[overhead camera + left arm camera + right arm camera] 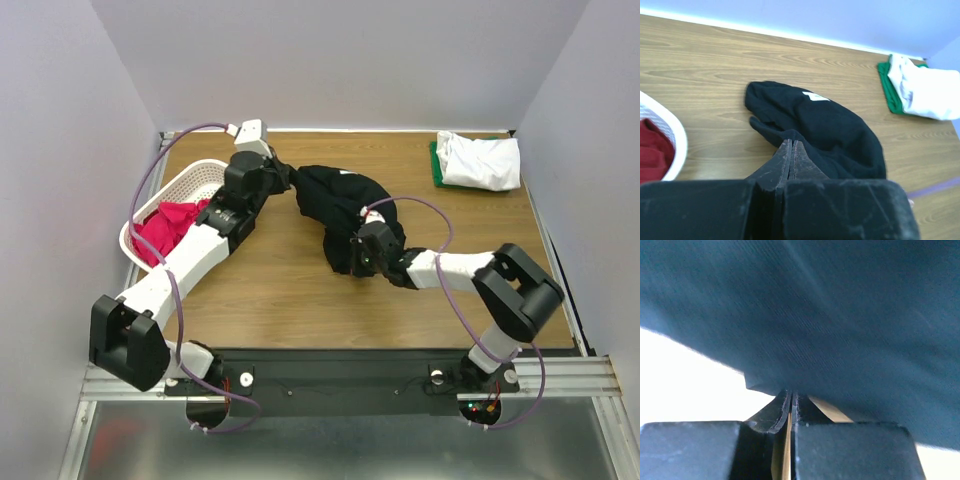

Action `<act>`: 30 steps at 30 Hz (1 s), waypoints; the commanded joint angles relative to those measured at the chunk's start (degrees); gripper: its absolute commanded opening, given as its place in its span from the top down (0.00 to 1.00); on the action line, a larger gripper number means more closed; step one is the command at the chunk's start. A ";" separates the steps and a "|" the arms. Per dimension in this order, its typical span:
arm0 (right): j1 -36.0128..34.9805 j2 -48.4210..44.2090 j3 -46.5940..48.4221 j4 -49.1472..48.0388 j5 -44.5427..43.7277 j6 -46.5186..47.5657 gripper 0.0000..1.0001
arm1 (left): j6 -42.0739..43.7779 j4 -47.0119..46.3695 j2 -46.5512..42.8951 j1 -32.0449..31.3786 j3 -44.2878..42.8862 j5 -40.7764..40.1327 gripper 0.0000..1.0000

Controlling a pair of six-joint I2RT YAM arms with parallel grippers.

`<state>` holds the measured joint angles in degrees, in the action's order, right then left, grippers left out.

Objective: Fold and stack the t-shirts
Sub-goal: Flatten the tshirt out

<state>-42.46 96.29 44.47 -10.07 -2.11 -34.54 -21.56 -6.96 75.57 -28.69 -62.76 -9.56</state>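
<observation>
The black t-shirt is bunched in a loose heap near the middle of the tabletop, not yet spread flat. In the overhead view its 10 o'clock end is pinched by the left fingers, which are seen pressed together on a fold of dark cloth. Its 6 o'clock end is taken by the right fingers, also closed, with black fabric draped over their tips. At 2 o'clock on the tabletop a white t-shirt is laid on a green t-shirt, well apart from the heap. At 9 o'clock a red t-shirt is left crumpled in the basket.

The step in hand is judged to be the opening out of the black shirt. Several risks can be seen. Only a thin edge appears to be held at each end, so the cloth could be lost from either pinch if the arms are drawn apart too fast. More than one layer may be caught, which would leave the shirt twisted, not flat. The basket could be nudged by the left arm, which is stretched just beside it.
</observation>
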 commanded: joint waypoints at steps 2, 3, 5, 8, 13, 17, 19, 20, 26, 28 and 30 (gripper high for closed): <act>-0.35 -11.72 1.76 9.88 -12.55 4.48 1.00 | 0.82 -2.27 -2.88 7.93 -4.64 2.52 1.00; -0.43 -13.74 2.02 14.33 -16.48 6.14 1.00 | 0.47 -2.01 -3.23 9.69 -6.30 3.49 1.00; -0.26 -19.81 3.25 19.87 -23.59 7.82 0.99 | -0.23 -1.65 -4.11 15.12 -8.59 6.13 1.00; 0.53 -25.17 6.85 25.43 -30.91 10.98 1.00 | -0.94 -1.39 -5.60 21.19 -9.92 8.59 1.00; 2.11 -29.40 11.78 34.40 -45.51 14.15 1.00 | -2.60 -1.91 -8.50 25.87 -8.08 9.12 1.00; 2.99 -32.30 12.05 36.43 -50.71 14.42 1.00 | -3.92 -2.79 -10.97 28.25 -4.92 9.30 1.00; 3.26 -33.44 10.99 37.05 -51.15 13.89 0.98 | -4.45 -3.06 -12.37 28.16 -3.17 9.30 1.00; 3.34 -33.88 10.12 37.31 -50.02 13.28 0.90 | -4.63 -3.15 -13.42 29.64 -2.20 9.21 1.00; 3.35 -32.93 8.01 37.93 -44.39 10.91 0.58 | -4.98 -2.80 -16.42 29.65 1.50 9.30 1.00; 3.35 -31.61 6.96 38.19 -42.63 9.77 0.40 | -4.98 -2.27 -17.38 29.65 2.64 9.30 1.00; 3.35 -29.76 6.42 38.28 -41.14 8.53 0.29 | -4.98 -2.18 -18.52 29.65 3.69 9.30 1.00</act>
<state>-39.35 64.18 51.81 27.22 -45.56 -23.20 -26.20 -5.82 60.71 0.62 -60.12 -0.47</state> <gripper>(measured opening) 0.638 0.017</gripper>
